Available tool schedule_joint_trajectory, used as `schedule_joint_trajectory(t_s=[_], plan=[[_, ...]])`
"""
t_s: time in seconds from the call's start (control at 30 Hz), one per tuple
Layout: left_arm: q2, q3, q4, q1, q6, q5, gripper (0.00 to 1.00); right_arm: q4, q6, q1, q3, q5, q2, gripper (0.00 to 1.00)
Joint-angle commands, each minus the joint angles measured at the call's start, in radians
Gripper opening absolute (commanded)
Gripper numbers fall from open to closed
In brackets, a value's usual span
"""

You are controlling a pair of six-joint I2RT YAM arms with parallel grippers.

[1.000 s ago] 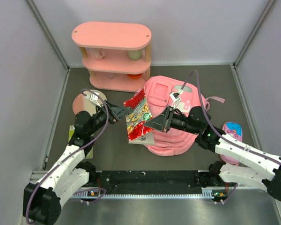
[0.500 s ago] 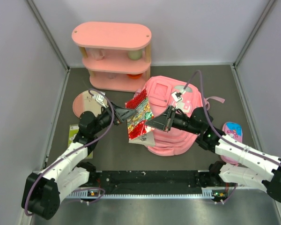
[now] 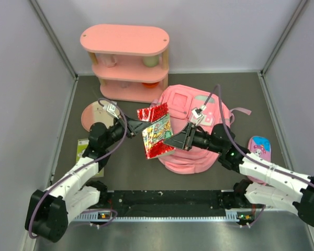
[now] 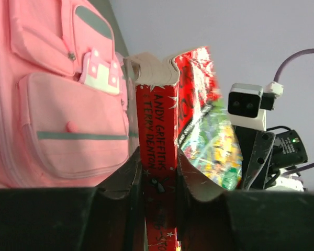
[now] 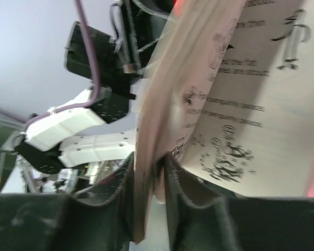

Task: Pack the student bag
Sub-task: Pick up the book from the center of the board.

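Note:
A book with a red spine and a colourful cover hangs in the air between my two grippers, just left of the student bag. The bag is a large pink backpack lying on the table. My left gripper is shut on the book's spine; in the left wrist view both fingers of that gripper press on it, with the bag behind. My right gripper reaches in from the bag side. Its jaws stand slightly apart around the page edge, with a thin gap at one finger.
A pink three-tier shelf stands at the back with small items on its tiers. A pink round disc and a green booklet lie at the left. A blue and pink pencil case lies right of the bag.
My left gripper has moved in and closed on the book's spine. My right jaws have loosened from a tight pinch on the pages. The book has sunk slightly.

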Motion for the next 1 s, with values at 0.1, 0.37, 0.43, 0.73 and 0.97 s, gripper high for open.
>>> schedule_joint_trajectory(t_s=[0.1,0.37,0.43,0.73,0.97], plan=[[-0.176,0.104,-0.291,-0.017,0.207,-0.144,0.0,-0.613,-0.043,0.0,-0.014,0.534,-0.26,0.76],[-0.259,0.147,-0.396,-0.017,0.241,-0.244,0.0,-0.669,-0.011,0.002,-0.088,0.498,-0.49,0.89],[-0.256,0.147,-0.374,-0.017,0.205,-0.261,0.0,-0.534,0.047,0.005,-0.108,0.412,-0.451,0.9],[-0.206,0.165,-0.225,-0.02,0.142,-0.292,0.0,-0.05,0.248,0.192,-0.148,0.404,-0.137,0.95],[-0.196,0.159,-0.193,-0.024,0.106,-0.276,0.0,0.277,0.365,0.196,-0.16,0.447,0.069,0.98]])
